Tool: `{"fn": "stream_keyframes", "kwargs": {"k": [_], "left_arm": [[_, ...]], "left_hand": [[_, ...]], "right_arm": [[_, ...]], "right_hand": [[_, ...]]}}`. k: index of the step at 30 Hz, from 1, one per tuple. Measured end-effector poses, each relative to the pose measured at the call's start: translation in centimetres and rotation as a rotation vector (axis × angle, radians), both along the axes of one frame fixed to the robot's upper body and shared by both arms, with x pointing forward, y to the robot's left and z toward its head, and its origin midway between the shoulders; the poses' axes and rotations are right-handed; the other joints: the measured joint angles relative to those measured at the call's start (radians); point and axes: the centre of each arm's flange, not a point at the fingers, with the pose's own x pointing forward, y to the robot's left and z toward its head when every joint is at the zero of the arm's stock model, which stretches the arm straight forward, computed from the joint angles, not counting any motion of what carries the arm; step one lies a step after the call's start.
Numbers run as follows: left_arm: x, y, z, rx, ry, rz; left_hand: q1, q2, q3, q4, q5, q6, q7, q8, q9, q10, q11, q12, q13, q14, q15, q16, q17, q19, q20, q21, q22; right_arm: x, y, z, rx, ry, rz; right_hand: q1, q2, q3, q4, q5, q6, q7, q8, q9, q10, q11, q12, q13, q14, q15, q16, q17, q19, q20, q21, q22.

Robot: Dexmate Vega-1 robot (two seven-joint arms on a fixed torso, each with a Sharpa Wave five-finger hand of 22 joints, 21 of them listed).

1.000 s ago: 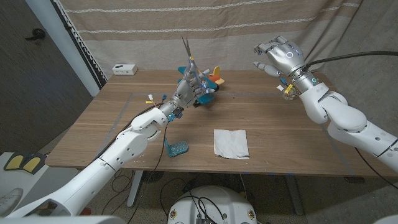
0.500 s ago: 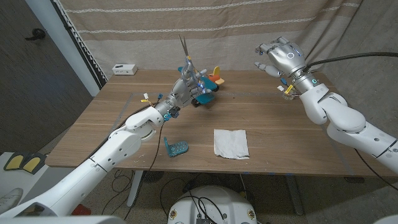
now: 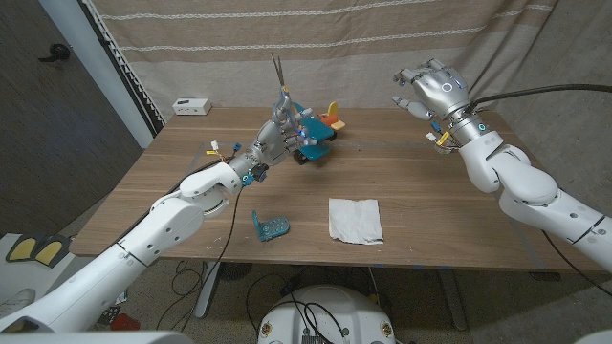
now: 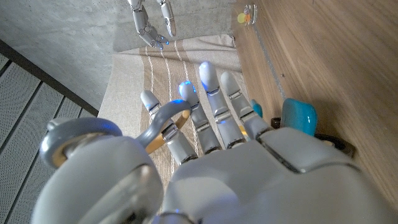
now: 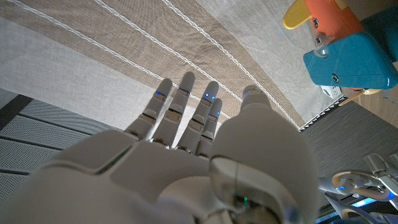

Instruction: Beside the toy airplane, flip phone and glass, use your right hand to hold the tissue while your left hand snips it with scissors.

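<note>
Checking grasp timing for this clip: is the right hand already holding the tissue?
No: in the head view the right hand is raised, open and empty, while the tissue lies untouched on the table.

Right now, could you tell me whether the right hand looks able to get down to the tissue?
Probably yes. The right hand is raised, open and holding nothing, and the tissue lies flat on the table with nothing on it; the flip phone sits apart.

Wooden counter [image 3: 172, 196] here, with a white tissue [image 3: 355, 219] lying flat near the front edge. Just beside it sits a teal flip phone [image 3: 270, 225]. Farther back, the toy airplane [image 3: 318, 134]; far corner, a small white box [image 3: 192, 106].
</note>
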Motion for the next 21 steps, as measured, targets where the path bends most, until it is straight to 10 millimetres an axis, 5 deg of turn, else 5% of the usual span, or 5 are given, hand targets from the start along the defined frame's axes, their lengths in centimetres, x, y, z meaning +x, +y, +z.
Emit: {"fn": "stream_keyframes", "kwargs": {"k": [21], "left_arm": [[-2.3, 2.9, -0.4, 0.050, 0.084, 0.037]], "left_hand": [[0.000, 0.000, 0.004, 0.004, 0.008, 0.016, 0.020, 0.001, 0.000, 0.029, 0.018, 0.013, -0.004, 0.034, -0.009, 0.000, -0.004, 0.011, 0.000, 0.000, 0.005]], "right_arm": [[-0.2, 0.0, -0.2, 0.012, -0.010, 0.002]], "right_hand": [[0.000, 0.000, -0.004, -0.004, 0.008, 0.000, 0.000, -0.008, -0.003, 0.000, 0.000, 0.000, 0.002, 0.000, 0.000, 0.000, 0.000, 0.000, 0.000, -0.004, 0.000]]}}
